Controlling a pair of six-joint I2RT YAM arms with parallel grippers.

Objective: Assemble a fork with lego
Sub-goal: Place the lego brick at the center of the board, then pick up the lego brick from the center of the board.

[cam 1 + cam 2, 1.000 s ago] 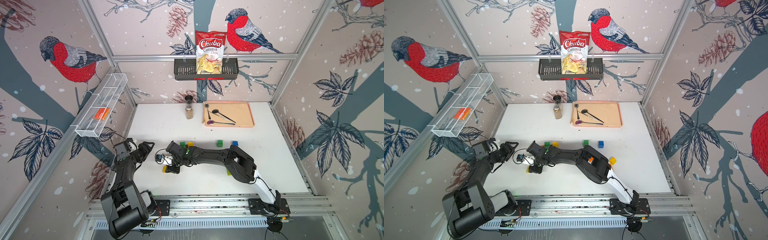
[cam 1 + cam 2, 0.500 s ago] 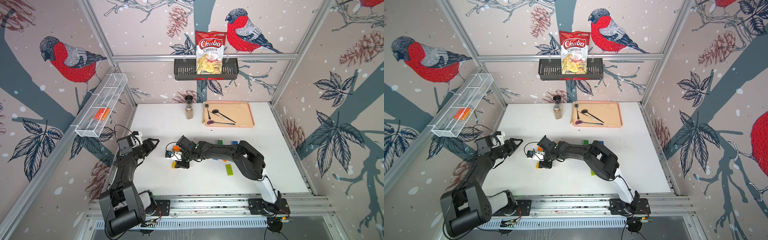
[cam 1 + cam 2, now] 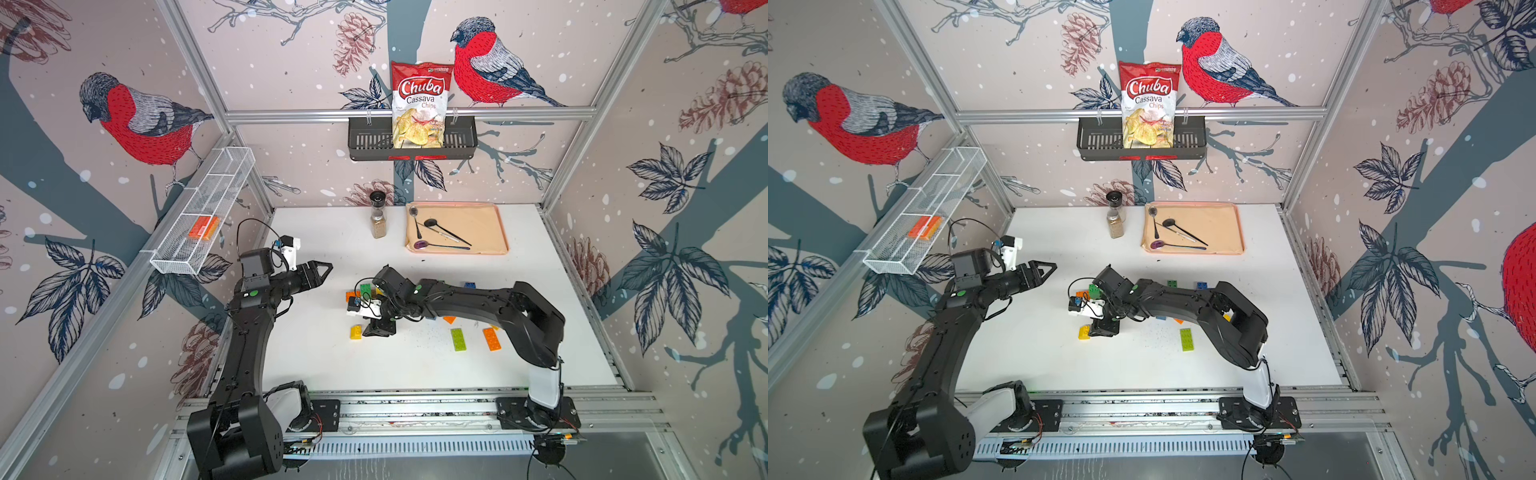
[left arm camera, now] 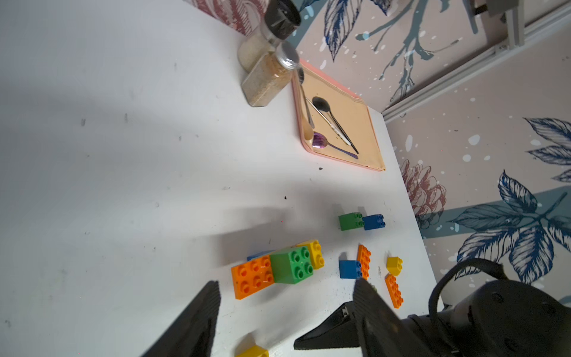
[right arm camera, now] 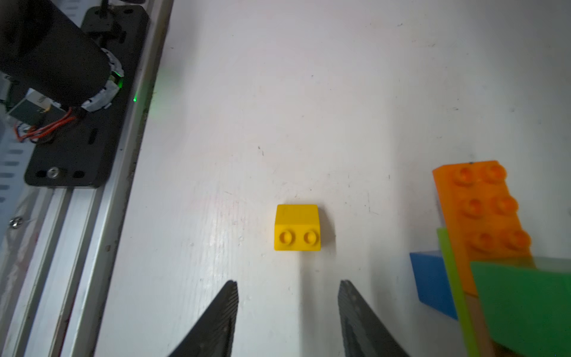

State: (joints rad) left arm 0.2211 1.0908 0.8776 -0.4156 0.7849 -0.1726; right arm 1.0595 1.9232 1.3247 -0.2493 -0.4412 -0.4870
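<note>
Spreads the right pincer, shut a second ago, leaving the small yellow brick loose on the surface nearer than the orange-and-green stack, unjoined; holds left pincer apart, empty.

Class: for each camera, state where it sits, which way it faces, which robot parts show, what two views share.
Top views: high at the front, looking down on the table; both arms.
Left wrist: on left arm, facing bricks and tray; left gripper, right arm.
Right wrist: on right arm, facing down at yellow brick; right gripper, left base.
Shared: yellow brick, both top views too.
</note>
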